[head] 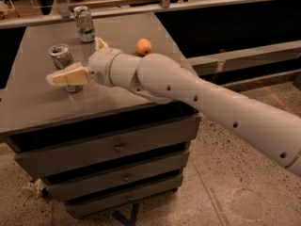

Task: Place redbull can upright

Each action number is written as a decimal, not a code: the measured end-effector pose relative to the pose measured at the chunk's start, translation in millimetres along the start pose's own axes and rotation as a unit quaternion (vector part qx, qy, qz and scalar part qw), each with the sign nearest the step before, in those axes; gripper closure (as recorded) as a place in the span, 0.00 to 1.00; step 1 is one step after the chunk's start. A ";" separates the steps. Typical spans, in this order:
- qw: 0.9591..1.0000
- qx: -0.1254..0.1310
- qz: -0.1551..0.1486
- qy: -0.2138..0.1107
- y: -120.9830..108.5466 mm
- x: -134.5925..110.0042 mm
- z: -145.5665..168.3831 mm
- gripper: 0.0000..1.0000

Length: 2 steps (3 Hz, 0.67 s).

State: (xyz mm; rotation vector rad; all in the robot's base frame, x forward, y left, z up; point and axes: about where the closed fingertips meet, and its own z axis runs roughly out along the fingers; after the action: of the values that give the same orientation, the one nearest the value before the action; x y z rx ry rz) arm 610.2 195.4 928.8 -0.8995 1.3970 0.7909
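Note:
The redbull can point(60, 55), slim and silver-blue with a shiny top, stands upright on the left part of the grey cabinet top point(42, 102). My gripper point(71, 66) is right beside it, at the can's near right side. The cream near finger point(68, 76) crosses in front of the can's lower part and its base shows below the finger. The tip of the far finger point(99, 43) shows behind the wrist. The jaws stand apart, open, and I cannot tell whether the near finger still touches the can.
A white-and-green labelled can point(84, 24) stands upright at the back of the cabinet top. An orange point(144, 46) lies near the right edge. My arm crosses the cabinet's front right corner. The cabinet has several drawers point(117, 147) and stands on a speckled floor.

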 end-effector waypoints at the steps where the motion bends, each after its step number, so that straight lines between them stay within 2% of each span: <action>1: 1.000 -0.004 -0.001 0.029 -4.5 1.6 -32.2 0.00; 2: 0.997 0.018 0.002 0.069 -10.5 3.3 -61.1 0.00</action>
State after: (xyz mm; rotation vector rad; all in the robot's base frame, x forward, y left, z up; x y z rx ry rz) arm 591.1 136.4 928.1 -0.9395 1.5292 0.7154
